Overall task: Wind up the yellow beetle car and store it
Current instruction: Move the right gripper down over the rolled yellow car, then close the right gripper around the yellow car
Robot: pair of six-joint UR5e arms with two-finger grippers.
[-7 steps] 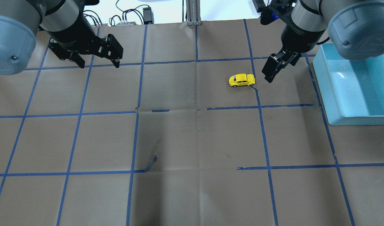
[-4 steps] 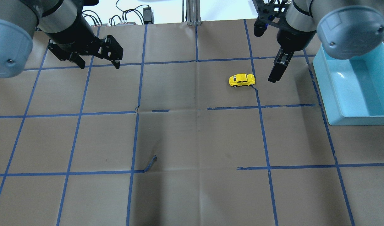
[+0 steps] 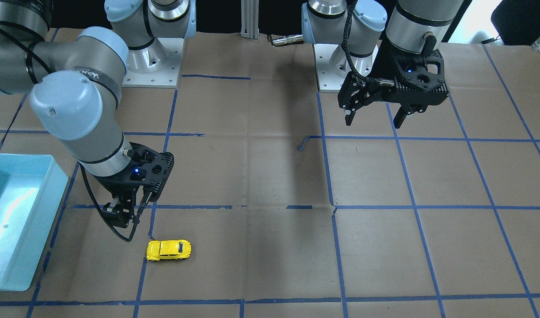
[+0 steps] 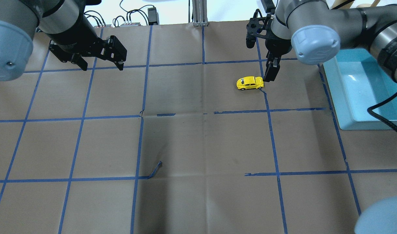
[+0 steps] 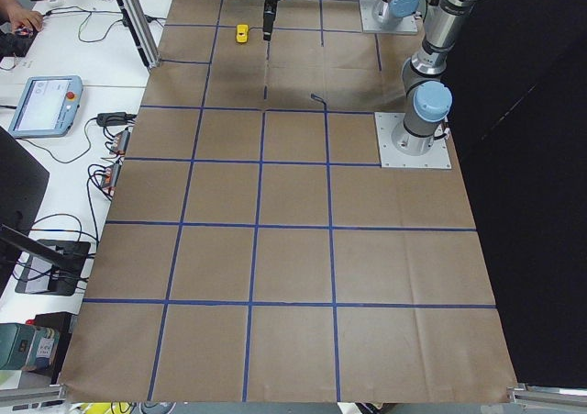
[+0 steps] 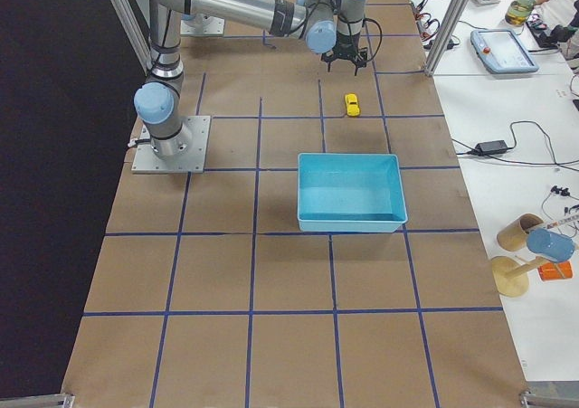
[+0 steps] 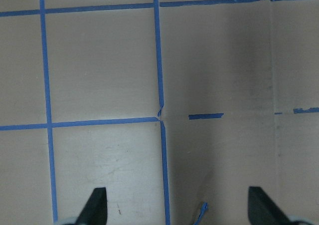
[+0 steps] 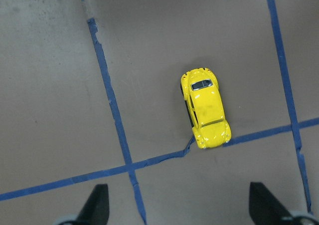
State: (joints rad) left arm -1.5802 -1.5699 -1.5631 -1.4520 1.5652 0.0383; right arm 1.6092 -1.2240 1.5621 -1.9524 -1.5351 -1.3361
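The yellow beetle car (image 4: 250, 83) stands on its wheels on the brown paper, right of centre; it also shows in the front view (image 3: 169, 250). My right gripper (image 4: 270, 72) hangs above the table just off the car's right end, apart from it. It shows in the front view too (image 3: 118, 217). In the right wrist view its fingertips (image 8: 97, 206) stand wide apart, open and empty, with the car (image 8: 205, 114) ahead of them. My left gripper (image 4: 103, 67) is open and empty at the far left, over bare paper (image 7: 159, 115).
A light-blue bin (image 4: 367, 124) stands at the right edge of the table, empty; it also shows in the front view (image 3: 18, 212). Blue tape lines grid the paper, with a loose tape end (image 4: 156, 169) near the middle. Cables lie beyond the far edge.
My right gripper has moved left, close to the car's right end, and its arm has swung round. The car and my left gripper have not moved.
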